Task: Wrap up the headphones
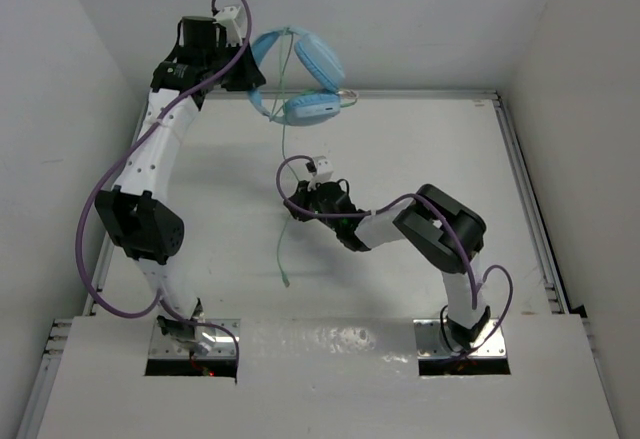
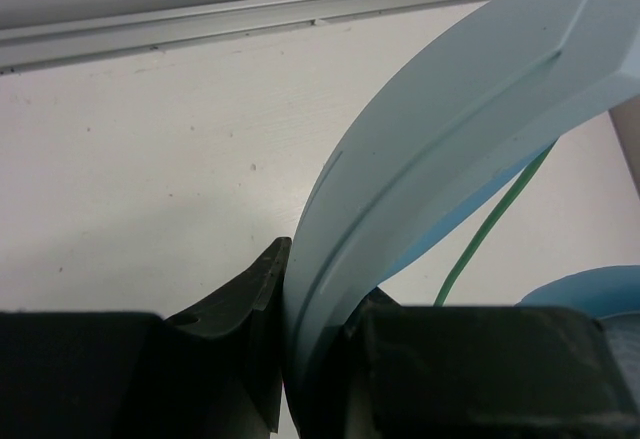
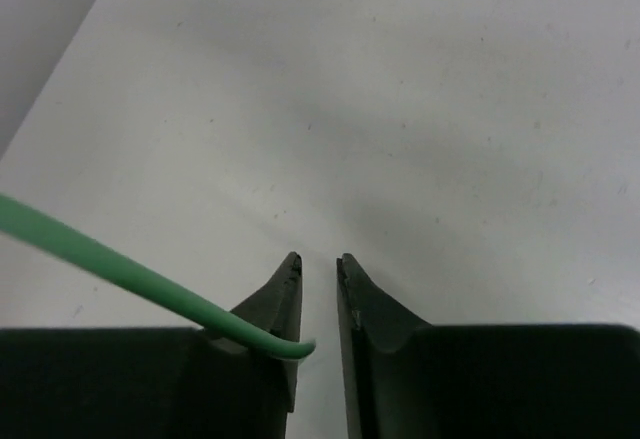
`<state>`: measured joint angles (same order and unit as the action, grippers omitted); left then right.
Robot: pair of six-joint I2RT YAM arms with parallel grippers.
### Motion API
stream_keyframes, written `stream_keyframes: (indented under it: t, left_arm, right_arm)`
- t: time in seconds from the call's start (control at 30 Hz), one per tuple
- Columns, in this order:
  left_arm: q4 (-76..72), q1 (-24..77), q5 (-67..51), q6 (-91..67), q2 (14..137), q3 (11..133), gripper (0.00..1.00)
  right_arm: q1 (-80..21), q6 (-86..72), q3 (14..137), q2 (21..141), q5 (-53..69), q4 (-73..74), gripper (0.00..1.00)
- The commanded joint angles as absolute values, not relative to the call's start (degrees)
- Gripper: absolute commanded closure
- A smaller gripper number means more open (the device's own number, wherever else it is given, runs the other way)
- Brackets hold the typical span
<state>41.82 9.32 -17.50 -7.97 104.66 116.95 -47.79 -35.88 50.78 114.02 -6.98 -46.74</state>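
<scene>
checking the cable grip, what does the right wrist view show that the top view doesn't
Right wrist only: the right pincer, jaws narrowly parted, green cable crossing one finger into the gap. Top only: left pincer holding the headphones by the headband; cable's free end trailing past the right pincer. Both: the cable and white table.

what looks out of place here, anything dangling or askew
The cable dangles, only partly wrapped, from the headphones, which the left gripper holds up by the headband. It drapes over one finger of the right gripper; whether the jaws pinch it is unclear.
</scene>
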Motion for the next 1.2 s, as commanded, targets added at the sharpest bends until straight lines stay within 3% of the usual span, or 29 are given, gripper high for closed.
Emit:
stream_keyframes:
  t: [0.0,0.07,0.3,0.5,0.73,0.9,1.17]
  left_arm:
    - [37.6,9.5,-20.9,-11.8,102.0,120.3,1.00]
    - [38.1,9.4,-22.0,-11.8,101.6,120.6,1.00]
    - [35.3,9.0,-35.5,-14.8,99.0,114.7,1.00]
    - [33.7,8.6,-34.8,-19.1,101.6,115.1,1.00]
    - [35.1,8.0,-36.8,-18.9,101.5,120.1,1.00]
    - [37.1,7.6,-36.8,-15.4,99.3,120.1,1.00]
    - [46.0,9.5,-37.3,4.0,96.2,113.3,1.00]
  right_arm:
    - [-48.2,-42.5,49.7,115.1,-9.8,-55.4,0.83]
    - [-47.8,-44.3,47.8,115.3,-11.7,-58.8,1.00]
    - [-46.1,-36.8,46.1,112.1,-10.6,-62.8,1.00]
    - [-51.8,-24.2,59.6,111.7,-9.4,-41.8,1.00]
    - [-49.1,-38.7,60.1,118.7,-5.9,-40.4,1.00]
    - [-40.4,-51.1,54.9,120.8,-0.2,-49.4,1.00]
    - [-30.1,-48.0,54.3,113.5,5.4,-46.9,1.00]
